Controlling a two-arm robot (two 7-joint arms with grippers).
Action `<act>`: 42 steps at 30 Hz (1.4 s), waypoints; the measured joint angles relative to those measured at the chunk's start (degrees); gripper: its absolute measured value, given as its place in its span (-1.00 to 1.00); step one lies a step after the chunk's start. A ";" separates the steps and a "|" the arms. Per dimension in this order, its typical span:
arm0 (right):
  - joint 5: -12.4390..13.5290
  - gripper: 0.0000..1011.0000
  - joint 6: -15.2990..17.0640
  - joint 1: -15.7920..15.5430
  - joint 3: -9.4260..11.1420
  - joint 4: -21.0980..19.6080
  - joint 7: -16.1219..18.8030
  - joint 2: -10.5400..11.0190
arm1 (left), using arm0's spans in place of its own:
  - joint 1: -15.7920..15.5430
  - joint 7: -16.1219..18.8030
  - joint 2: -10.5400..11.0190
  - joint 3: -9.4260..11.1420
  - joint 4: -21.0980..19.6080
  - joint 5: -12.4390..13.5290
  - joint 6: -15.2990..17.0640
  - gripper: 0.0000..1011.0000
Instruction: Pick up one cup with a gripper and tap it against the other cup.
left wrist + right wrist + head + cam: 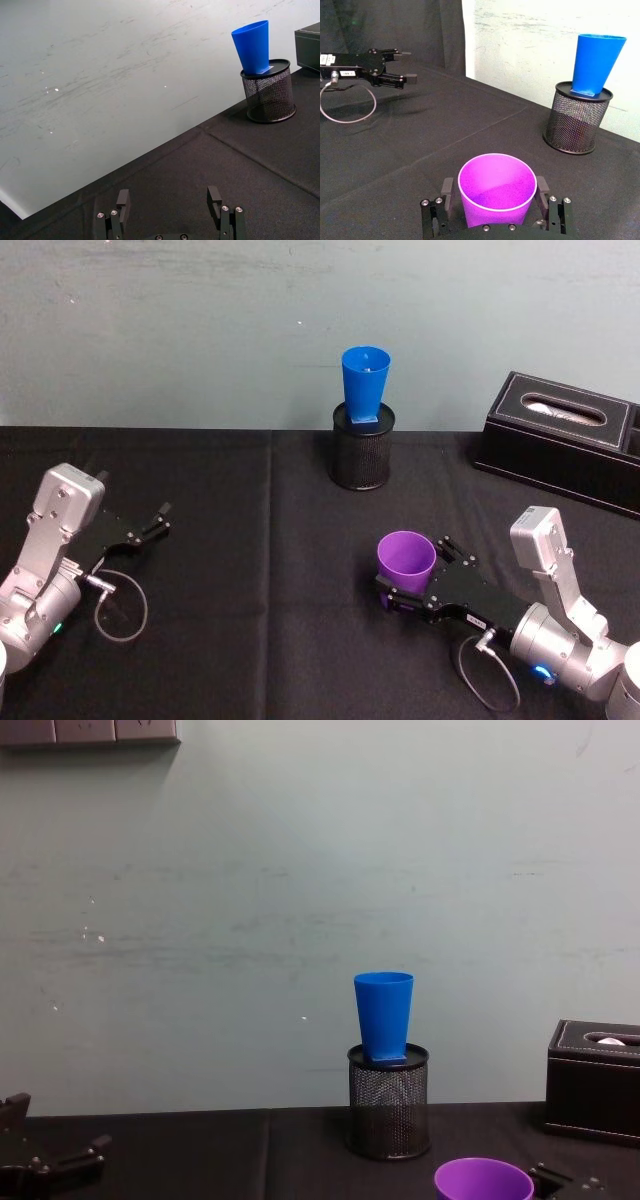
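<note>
Grasp stage: right gripper fingers either side of purple cup, not yet closed on it, front right of table; lift not evident. Blue cup sits atop mesh holder at back, well apart. Carry and tap left. Left gripper idle at left, fingers apart.

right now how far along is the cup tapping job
Done: the right gripper sits around the purple cup. In hand: the grasp; the fingers are still open, the cup not lifted yet. Left: carry it to the blue cup, standing in the mesh holder, and tap. The left gripper rests open, far left.
</note>
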 joint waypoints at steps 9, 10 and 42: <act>0.03 0.98 0.07 -0.04 -0.02 0.00 0.00 0.03 | 0.00 0.00 0.00 0.00 0.00 0.01 0.00 1.00; 0.04 0.98 0.09 -0.03 -0.03 0.00 0.00 0.03 | 0.00 0.00 0.00 0.00 0.00 0.00 0.00 1.00; 0.15 0.44 0.19 -0.03 -0.08 -0.09 0.07 0.10 | 0.00 0.00 0.00 0.00 0.00 0.00 0.00 1.00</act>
